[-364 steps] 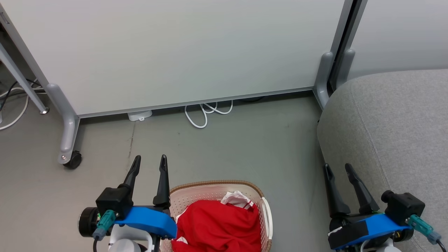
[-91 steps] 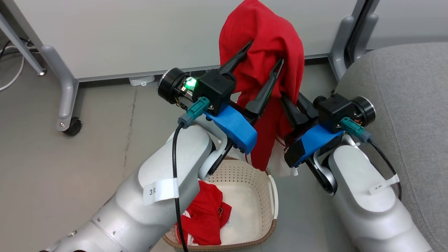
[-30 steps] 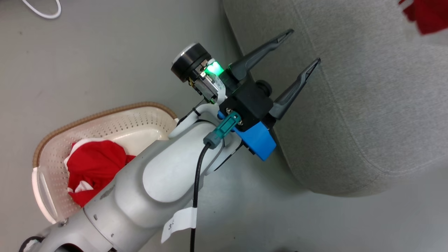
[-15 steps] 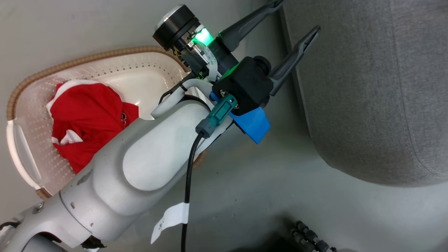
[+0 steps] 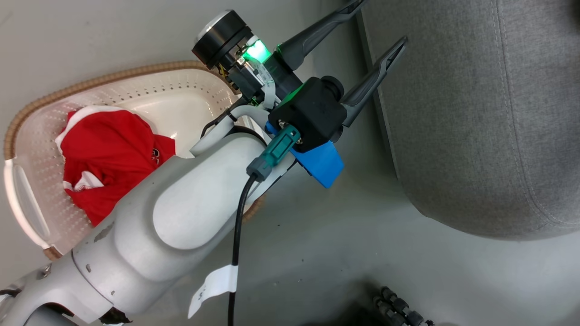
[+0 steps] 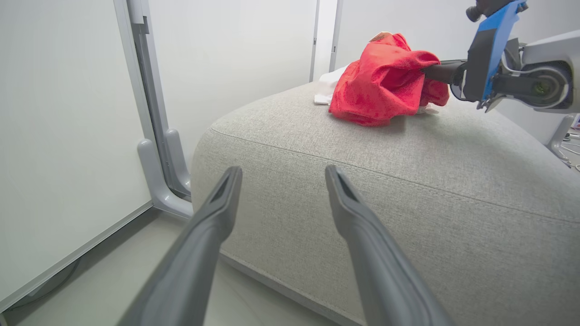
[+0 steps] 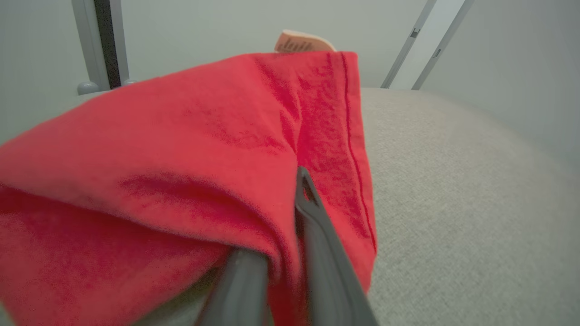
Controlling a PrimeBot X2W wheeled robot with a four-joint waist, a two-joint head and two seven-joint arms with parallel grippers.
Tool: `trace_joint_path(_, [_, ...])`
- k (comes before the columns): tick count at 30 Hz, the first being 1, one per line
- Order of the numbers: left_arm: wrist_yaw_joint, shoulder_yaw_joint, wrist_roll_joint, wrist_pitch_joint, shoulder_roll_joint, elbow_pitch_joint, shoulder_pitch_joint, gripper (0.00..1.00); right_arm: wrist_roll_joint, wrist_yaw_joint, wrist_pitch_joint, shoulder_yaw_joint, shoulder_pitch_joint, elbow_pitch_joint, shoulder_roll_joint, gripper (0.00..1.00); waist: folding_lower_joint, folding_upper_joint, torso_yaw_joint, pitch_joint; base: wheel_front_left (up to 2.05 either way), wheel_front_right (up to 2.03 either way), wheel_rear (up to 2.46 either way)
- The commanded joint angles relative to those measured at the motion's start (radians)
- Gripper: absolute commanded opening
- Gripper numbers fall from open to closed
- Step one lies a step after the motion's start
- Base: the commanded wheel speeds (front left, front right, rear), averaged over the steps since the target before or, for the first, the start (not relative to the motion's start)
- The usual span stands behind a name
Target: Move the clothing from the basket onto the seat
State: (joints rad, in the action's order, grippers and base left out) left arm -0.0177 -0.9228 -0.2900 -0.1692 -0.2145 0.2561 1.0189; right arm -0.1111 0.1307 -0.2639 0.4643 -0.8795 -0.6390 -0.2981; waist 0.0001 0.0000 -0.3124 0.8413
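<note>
Our left arm [image 5: 181, 213] reaches forward and up the head view, its pale forearm ending in a black wrist block [image 5: 312, 113] with a blue bracket [image 5: 319, 165] beneath it and a lit green lamp [image 5: 256, 50] beside it. Our left gripper [image 5: 379, 22] stands wide open, its two long dark fingers [image 6: 362, 235] spread in a V. Our right arm [image 6: 543, 81] stretches out level across the left wrist view, and our right gripper [image 7: 281, 213] has its fingers close together, with a fold of the red garment [image 7: 181, 158] pinched between them and draped over one finger.
</note>
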Motion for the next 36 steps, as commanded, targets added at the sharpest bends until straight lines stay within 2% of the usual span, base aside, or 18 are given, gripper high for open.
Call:
trace_joint_path(1, [0.006,0.001,-0.003,-0.006,-0.003,0.001,-0.005,1.00,0.003,0.000,-0.001,-0.006,0.020,0.007,-0.004,1.00,-0.0001,0.0000,0.006,-0.011,0.00,0.00,0.00])
trace_joint_path(8, [0.021,0.024,-0.040,-0.068,0.021,0.041,-0.056,1.00,0.008,0.000,-0.001,-0.048,0.173,0.112,-0.011,1.00,-0.0001,0.0000,0.025,-0.135,0.00,0.00,0.00])
trace_joint_path(13, [0.043,0.076,-0.085,-0.093,0.026,0.075,-0.133,1.00,-0.020,0.000,-0.001,-0.081,0.316,0.211,0.007,1.00,-0.0001,0.0000,0.034,-0.271,0.00,0.00,0.00])
trace_joint_path(19, [0.075,0.218,-0.107,-0.097,0.010,0.034,-0.262,1.00,-0.047,0.000,-0.001,-0.165,0.439,0.367,0.038,1.00,-0.0001,0.0000,0.064,-0.414,0.00,0.00,0.00])
trace_joint_path(25, [0.084,0.384,-0.082,-0.097,0.005,-0.018,-0.402,1.00,-0.065,0.000,-0.001,-0.267,0.516,0.492,0.073,1.00,-0.0001,0.0000,0.124,-0.520,0.00,0.00,0.00])
trace_joint_path(36, [0.040,0.625,0.003,-0.097,0.046,-0.053,-0.635,1.00,-0.064,0.000,-0.001,-0.420,0.634,0.601,0.134,1.00,-0.0001,0.0000,0.226,-0.666,0.00,0.00,0.00])
